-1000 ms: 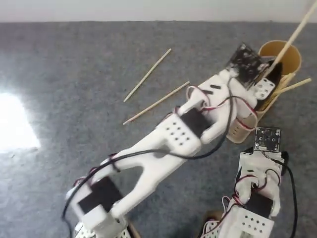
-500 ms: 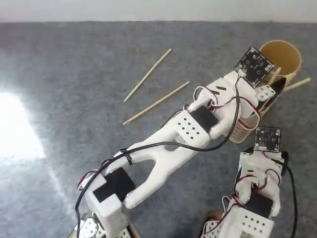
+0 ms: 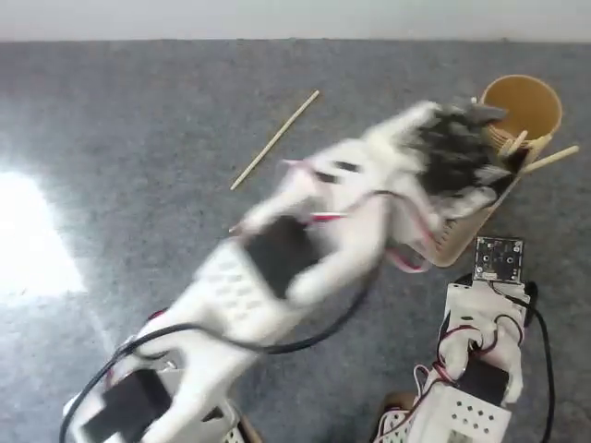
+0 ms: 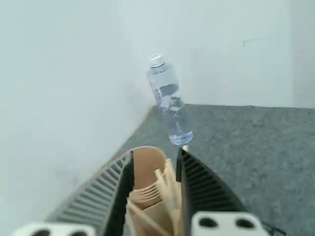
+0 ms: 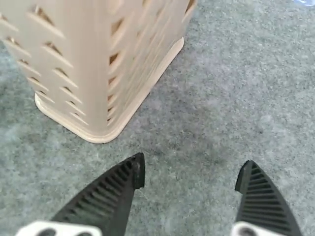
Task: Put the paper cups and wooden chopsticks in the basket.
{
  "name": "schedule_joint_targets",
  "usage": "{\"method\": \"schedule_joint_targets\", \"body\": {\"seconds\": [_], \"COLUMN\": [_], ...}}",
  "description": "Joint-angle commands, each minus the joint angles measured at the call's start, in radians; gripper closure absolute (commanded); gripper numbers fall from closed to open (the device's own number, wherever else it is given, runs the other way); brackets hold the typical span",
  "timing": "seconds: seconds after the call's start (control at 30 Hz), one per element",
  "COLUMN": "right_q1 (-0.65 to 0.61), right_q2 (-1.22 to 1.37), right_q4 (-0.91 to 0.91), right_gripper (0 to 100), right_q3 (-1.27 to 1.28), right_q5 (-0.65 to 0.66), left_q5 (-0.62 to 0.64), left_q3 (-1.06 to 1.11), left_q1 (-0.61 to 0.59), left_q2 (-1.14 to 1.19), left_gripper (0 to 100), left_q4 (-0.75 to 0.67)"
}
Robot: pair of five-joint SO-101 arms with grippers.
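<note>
While the left tool (image 4: 155,153) and right tool (image 5: 193,164) gape, two chopsticks lie outside the one basket (image 3: 459,242).

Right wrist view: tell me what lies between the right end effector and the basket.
Only bare grey carpet. In the right wrist view the open right end effector sits apart from the basket, with nothing on the stretch between them.
</note>
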Motion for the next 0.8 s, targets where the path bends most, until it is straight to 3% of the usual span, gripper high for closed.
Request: {"method": "schedule_joint_targets", "body": {"seconds": [0.0,0.17,0.33,0.57,0.77], "right_q1": [-0.013,-0.042,-0.14,-0.156,-0.255], "right_q2": [-0.007,-0.007,-0.007,-0.005,0.002], "right_q4": [-0.022,-0.018,0.025,0.13,0.22], "right_gripper": [69.6,69.6,69.6,69.6,69.6], "right_q3": [0.011,0.011,0.005,-0.19,-0.359], "right_q5": [0.015,0.014,0.015,0.061,0.133], "left_q5": [-0.02,-0.015,-0.017,-0.014,-0.017], "left_q3": [-0.197,-0.371,-0.403,-0.271,0.081], "left_q1": [-0.052,-0.209,-0.344,-0.615,-0.755], "left_q2": [-0.071,-0.072,-0.081,-0.206,-0.43], "left_gripper": [87,87,87,87,87], "left_q4": [0.284,0.611,0.835,0.855,0.853]}}
